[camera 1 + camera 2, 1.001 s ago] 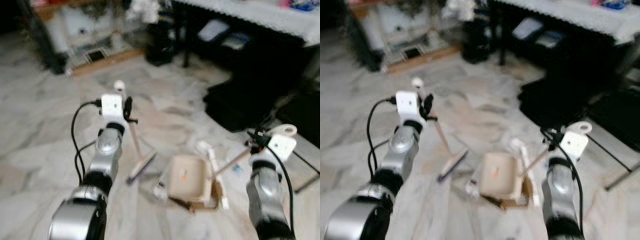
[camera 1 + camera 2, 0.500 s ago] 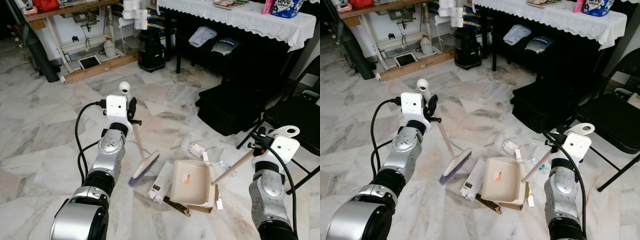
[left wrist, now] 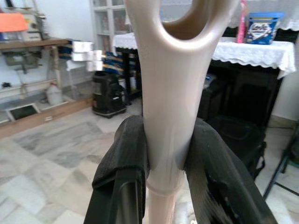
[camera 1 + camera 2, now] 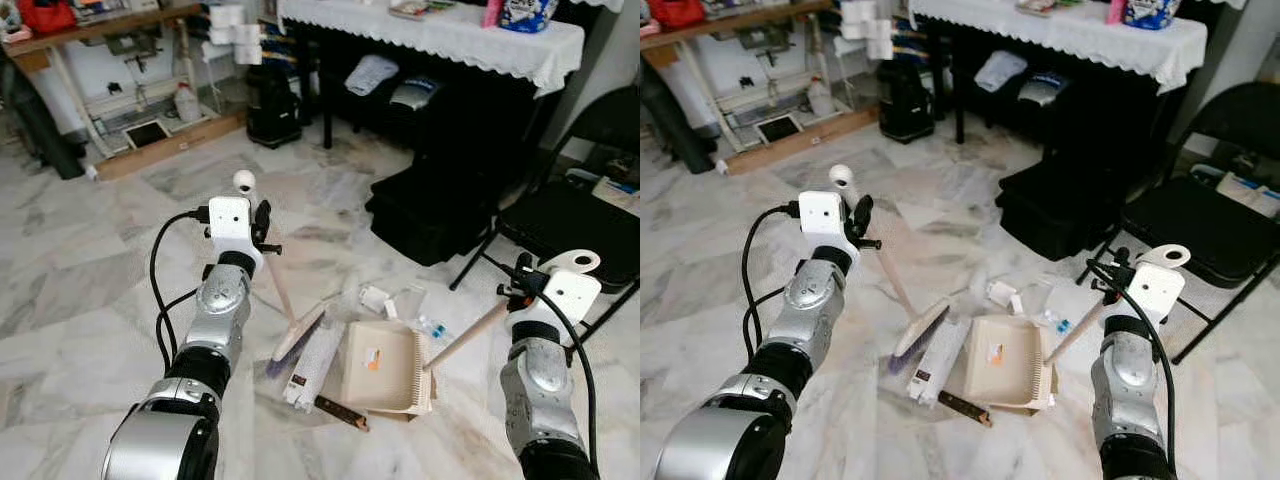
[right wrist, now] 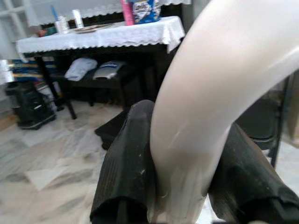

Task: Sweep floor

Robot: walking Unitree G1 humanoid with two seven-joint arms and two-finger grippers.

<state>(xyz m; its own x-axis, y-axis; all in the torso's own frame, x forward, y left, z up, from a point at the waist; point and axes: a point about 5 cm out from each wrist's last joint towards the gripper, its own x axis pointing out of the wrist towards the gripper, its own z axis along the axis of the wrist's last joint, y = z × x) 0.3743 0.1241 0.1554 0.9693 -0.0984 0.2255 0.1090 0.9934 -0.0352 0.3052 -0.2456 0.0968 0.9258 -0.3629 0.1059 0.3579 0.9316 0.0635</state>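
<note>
Broom sits w/ its head down on the marble floor, bristles touching the flat white box just beside the dustpan; your left gripper is clamped tight on the broom handle, right gripper likewise on the dustpan handle. Risk imo: the long box could jam across the pan mouth or skid past it, and small litter behind the pan may get missed if you sweep too fast.

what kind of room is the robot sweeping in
Probably a lived-in room of a home used partly for storage: marble floor, a table with a white lace cloth, a black folding chair and a cluttered wooden workbench.
</note>
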